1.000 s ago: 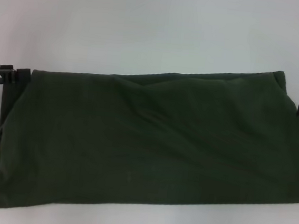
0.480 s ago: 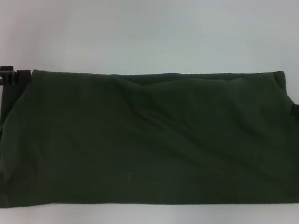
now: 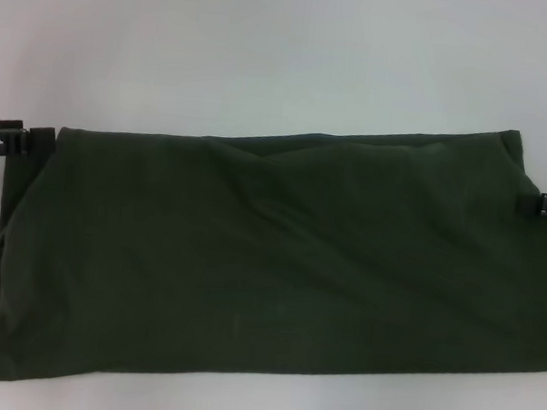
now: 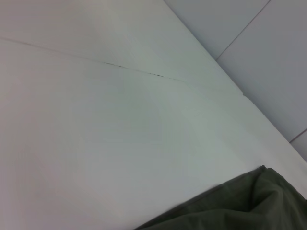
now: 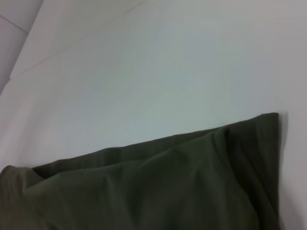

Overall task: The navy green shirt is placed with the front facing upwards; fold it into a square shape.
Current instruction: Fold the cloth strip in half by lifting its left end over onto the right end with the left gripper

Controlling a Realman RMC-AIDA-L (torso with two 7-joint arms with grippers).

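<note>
Now, nearest the lower edge of the head view, the navy green shirt [image 3: 277, 264] lies flat on the white tabletop [image 3: 268, 59], folded to a wide band w/ only plain green cloth showing. It fills the frame's lower half from far left to far right; its near hem runs from the lower left corner up toward the right edge. The far edge slopes from mid-left up to the upper right corner of the cloth, w/ soft creases around the centre.

At the far-edge corners: left gripper [image 3: 37, 140] sits at the frame's left edge, its dark fingers hovering above the shirt's left corner; right gripper [image 3: 530, 204] sits at the right edge, touching the cloth's right side. Can't tell for either whether the fingers are spread or pinched — only short dark stubs show.

Left wrist view: a shirt corner [image 4: 240, 203] in the lower right, bare tabletop beyond. Right wrist view: the shirt's folded edge [image 5: 158, 187] across the lower part, white surface behind.
</note>
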